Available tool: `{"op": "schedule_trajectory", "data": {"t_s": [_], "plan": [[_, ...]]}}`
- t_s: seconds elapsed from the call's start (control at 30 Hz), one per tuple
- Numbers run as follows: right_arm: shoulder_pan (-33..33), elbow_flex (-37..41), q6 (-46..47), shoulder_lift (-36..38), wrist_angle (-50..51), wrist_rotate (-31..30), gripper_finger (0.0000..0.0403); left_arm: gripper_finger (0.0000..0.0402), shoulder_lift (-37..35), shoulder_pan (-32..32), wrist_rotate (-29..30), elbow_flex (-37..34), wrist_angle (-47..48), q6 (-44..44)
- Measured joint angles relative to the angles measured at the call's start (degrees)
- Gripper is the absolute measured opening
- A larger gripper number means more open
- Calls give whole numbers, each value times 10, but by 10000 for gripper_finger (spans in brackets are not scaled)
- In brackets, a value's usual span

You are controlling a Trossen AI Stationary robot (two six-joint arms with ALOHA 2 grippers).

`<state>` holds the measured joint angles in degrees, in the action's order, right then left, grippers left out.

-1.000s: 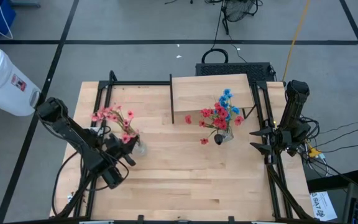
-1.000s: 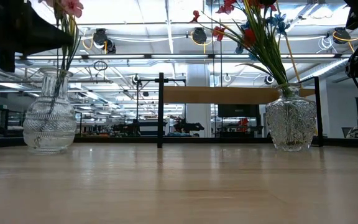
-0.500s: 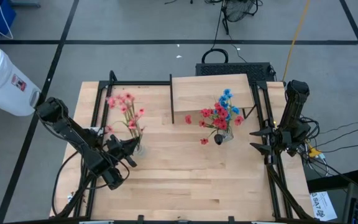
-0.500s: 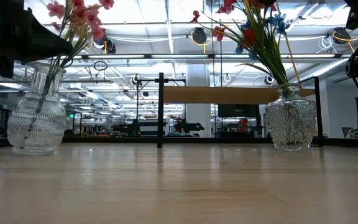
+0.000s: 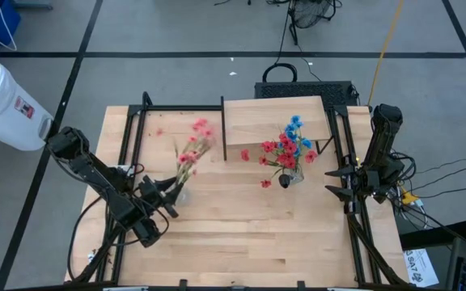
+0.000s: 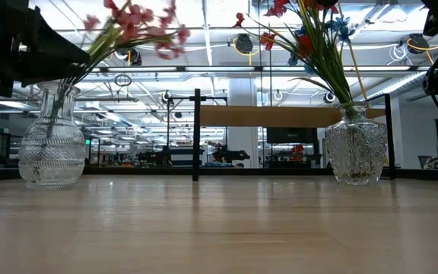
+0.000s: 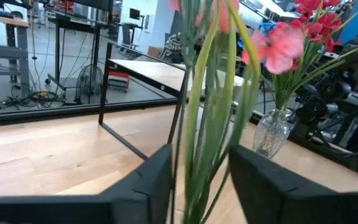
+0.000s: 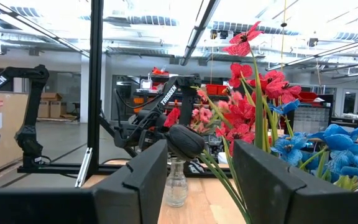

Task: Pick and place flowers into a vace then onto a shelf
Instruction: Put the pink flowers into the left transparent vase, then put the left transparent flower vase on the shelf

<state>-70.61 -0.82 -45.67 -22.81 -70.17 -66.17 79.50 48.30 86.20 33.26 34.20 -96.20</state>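
Up close, the left gripper (image 7: 197,177) stands parted, green stems passing between its fingers untouched. The low view shows these stems seated in a clear glass vase (image 6: 50,144); from above, the arm partly hides the vase. The pink flowers (image 5: 191,147) blur, their spray leaning from vase toward the shelf (image 5: 275,118). The right gripper (image 8: 199,180) waits spread at the table's right edge, empty.

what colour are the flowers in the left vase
Pink, on green stems; the flowers in the left vase show best in the low view.
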Motion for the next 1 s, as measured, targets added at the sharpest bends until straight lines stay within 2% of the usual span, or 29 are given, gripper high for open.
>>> {"op": "schedule_trajectory", "data": {"t_s": [0.23,0.4,0.7,1.0], "plan": [[0,0,0,0,0,0,177,237,0,10,20,0,-3,0],[0,0,0,0,2,0,174,267,0,10,26,1,-5,0],[0,0,0,0,2,0,175,276,-1,20,38,1,-28,11],[0,0,0,0,2,0,178,276,-11,22,39,53,-28,122]]}}
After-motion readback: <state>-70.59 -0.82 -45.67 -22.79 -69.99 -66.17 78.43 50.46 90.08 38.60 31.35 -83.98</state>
